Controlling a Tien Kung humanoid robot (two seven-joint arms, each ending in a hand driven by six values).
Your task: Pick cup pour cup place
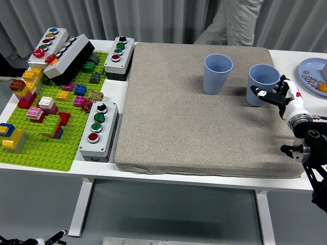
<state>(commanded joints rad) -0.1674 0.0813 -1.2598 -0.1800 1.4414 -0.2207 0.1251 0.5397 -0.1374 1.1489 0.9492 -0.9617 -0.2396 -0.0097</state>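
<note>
far left, at nine o'clock on the white table (143,172), sits one green brick baseplate (41,148) strewn with loose bricks (46,109) in red, yellow, pink, blue, white and grey; too many and too jumbled for a sure count. four grey button boxes show: one at the far left corner (47,45), a dark-sided one (69,57) leaning tilted beside it, one (119,55) at the mat's far left corner, and one (98,129) just beside the mat's left edge with black, green and red buttons. no lettering on any of them can be read.

centre stage, one grey-brown mat (202,109) covers most of the table. two light blue cups stand upright on it around one o'clock: the left cup (217,74) alone, the right cup (262,84) a short way to its right. neither shows a logo or print.

the right hand (281,96), white with black fingers, comes in from three o'clock and its fingers curl against the right cup's side, gripping it while the cup rests on the mat.

at the far right edge, one blue plate (309,66) holds small silvery bits and something orange. a person's legs (230,23) stand at twelve o'clock behind the table.
</note>
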